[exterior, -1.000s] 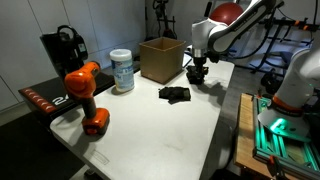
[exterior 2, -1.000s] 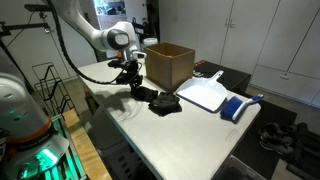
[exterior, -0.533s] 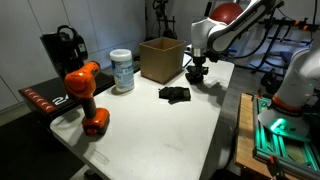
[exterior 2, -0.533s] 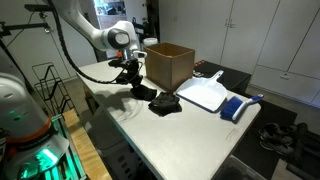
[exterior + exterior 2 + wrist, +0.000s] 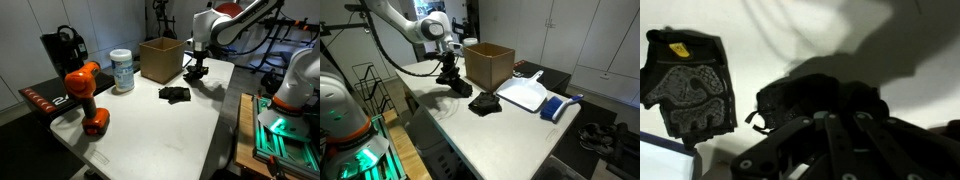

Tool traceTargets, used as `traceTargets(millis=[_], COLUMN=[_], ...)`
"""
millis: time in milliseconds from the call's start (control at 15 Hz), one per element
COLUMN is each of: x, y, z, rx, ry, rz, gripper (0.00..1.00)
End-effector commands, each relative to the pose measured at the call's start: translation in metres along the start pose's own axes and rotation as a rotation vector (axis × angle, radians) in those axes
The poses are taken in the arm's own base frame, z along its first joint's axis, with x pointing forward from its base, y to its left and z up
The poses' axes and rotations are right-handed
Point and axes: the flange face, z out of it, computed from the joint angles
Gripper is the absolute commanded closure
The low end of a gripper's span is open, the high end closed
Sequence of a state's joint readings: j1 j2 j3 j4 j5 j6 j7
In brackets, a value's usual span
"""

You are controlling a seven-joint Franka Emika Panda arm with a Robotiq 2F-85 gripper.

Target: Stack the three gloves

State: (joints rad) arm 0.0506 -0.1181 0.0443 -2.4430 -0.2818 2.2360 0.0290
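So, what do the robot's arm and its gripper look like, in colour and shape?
The robot arm is white, with rounded segments. A thin black cable loops beside it. The gripper is black, with jointed, bar-like fingers.

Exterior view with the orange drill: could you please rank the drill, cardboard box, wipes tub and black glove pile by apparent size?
1. drill, though it is nearest the camera
2. cardboard box
3. wipes tub
4. black glove pile
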Motion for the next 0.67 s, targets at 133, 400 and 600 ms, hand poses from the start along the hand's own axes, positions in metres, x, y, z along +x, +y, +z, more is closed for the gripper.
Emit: traceTargets(millis=[133, 400, 600], x=[-0.04, -0.036, -0.024], y=[-0.038, -0.061, -0.071], z=[-0.081, -0.113, -0.12], rx=[-0.083, -0.111, -0.128], ry=[0.01, 0.076, 0.11], rz=[-0.2, -0.427, -0.588], gripper=[0.98, 0.98, 0.98])
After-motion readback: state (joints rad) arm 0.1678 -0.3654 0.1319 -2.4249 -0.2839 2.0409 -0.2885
